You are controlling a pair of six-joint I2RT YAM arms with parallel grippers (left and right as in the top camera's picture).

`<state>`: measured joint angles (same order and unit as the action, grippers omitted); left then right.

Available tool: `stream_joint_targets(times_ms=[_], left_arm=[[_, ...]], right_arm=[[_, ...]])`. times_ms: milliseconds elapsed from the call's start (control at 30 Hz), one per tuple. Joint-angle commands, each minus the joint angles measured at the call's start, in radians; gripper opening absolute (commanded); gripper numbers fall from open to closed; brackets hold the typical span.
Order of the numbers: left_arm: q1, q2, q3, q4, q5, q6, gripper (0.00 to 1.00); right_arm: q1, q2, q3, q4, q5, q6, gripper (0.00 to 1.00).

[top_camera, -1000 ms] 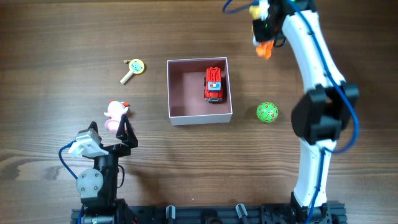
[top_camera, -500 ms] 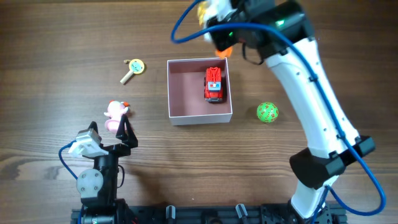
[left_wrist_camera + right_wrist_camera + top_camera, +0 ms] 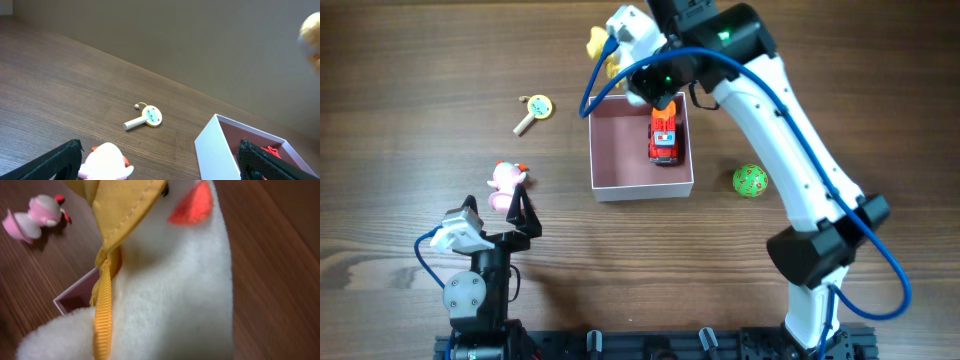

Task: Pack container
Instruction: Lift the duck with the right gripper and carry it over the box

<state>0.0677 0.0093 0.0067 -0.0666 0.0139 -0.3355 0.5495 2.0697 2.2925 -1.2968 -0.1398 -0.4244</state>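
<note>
The container (image 3: 620,150), a square white box with a pink inside, sits mid-table and holds a red toy truck (image 3: 664,135). My right gripper (image 3: 652,84) hovers over the container's far edge, shut on a white plush duck (image 3: 599,45) with a yellow hat, ribbon and orange beak. The plush (image 3: 165,280) fills the right wrist view and hides the fingers; a container corner (image 3: 75,297) shows beneath it. My left gripper (image 3: 498,212) is open and held up at the front left, with a pink duck toy (image 3: 505,181) just ahead between its fingers (image 3: 160,162).
A small yellow-green lollipop toy (image 3: 533,109) lies left of the container and also shows in the left wrist view (image 3: 144,119). A green ball (image 3: 750,181) lies right of the container. The left wrist view shows the pink duck (image 3: 105,162) and container wall (image 3: 215,147).
My right arm has swung left from the far right, carrying the plush duck to above the container's far edge. The left arm has not moved.
</note>
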Motion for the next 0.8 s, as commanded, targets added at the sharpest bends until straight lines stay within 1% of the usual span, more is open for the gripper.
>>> stream_joint_targets(times_ms=[0,267,400,567,767], left_arm=[[0.006,-0.003,-0.001,-0.008,0.012,-0.008,1.0],[0.006,-0.003,-0.001,-0.008,0.012,-0.008,1.0],[0.006,-0.003,-0.001,-0.008,0.012,-0.008,1.0],[0.006,-0.003,-0.001,-0.008,0.012,-0.008,1.0],[0.006,-0.003,-0.001,-0.008,0.012,-0.008,1.0]], right_arm=[[0.004,0.068,-0.01,0.002,-0.04,-0.101,0.33],[0.004,0.166,-0.01,0.005,-0.044,-0.111,0.33],[0.004,0.185,-0.01,0.008,-0.095,-0.126,0.33],[0.004,0.214,-0.01,0.017,-0.098,-0.15,0.33],[0.004,0.262,-0.011,0.023,-0.128,-0.143,0.33]])
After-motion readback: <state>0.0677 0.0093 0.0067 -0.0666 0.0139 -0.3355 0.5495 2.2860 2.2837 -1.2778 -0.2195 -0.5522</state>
